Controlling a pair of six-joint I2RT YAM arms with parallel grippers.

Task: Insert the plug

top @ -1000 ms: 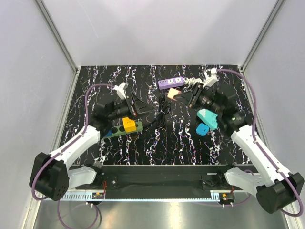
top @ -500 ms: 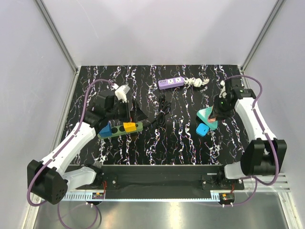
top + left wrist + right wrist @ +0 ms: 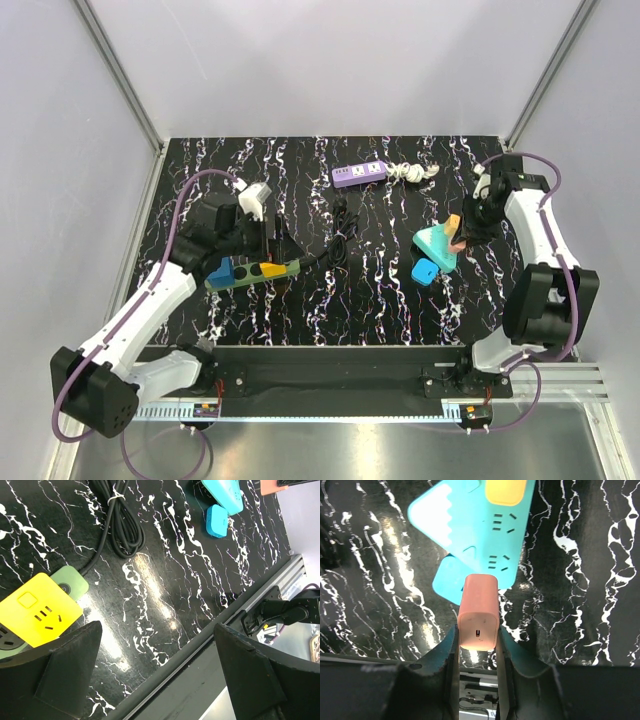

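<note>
One surface, black with white veining, carries every item listed.

1. Green power strip, at 9 o'clock. A yellow adapter and a blue adapter are seated in it. The left fingers hang above it, spread fully wide and holding nothing.
2. Teal power strip, at 3 o'clock, lying flat with its socket face up. Two sockets show free in the right wrist view, and a yellow piece occupies the far end.
3. Purple power strip, at 12 o'clock, with a white cable bundled just beside it.
4. Black cable, coiled near the centre.
5. Plug, the task item: a salmon-pink block with rounded edges, off the surface. The right fingers are closed part-way on its two flat sides and hold it over the near end of the teal power strip. Its prongs are not visible.
   - Handling, as judged: light, rigid, with a smooth shell that could slip or twist under pushing force.
   - Best hold: the broad flat sides, toward the rear, leaving the prong end free and square to the socket.
6. Blue cube, at 4 o'clock, just beside the teal power strip.
</note>
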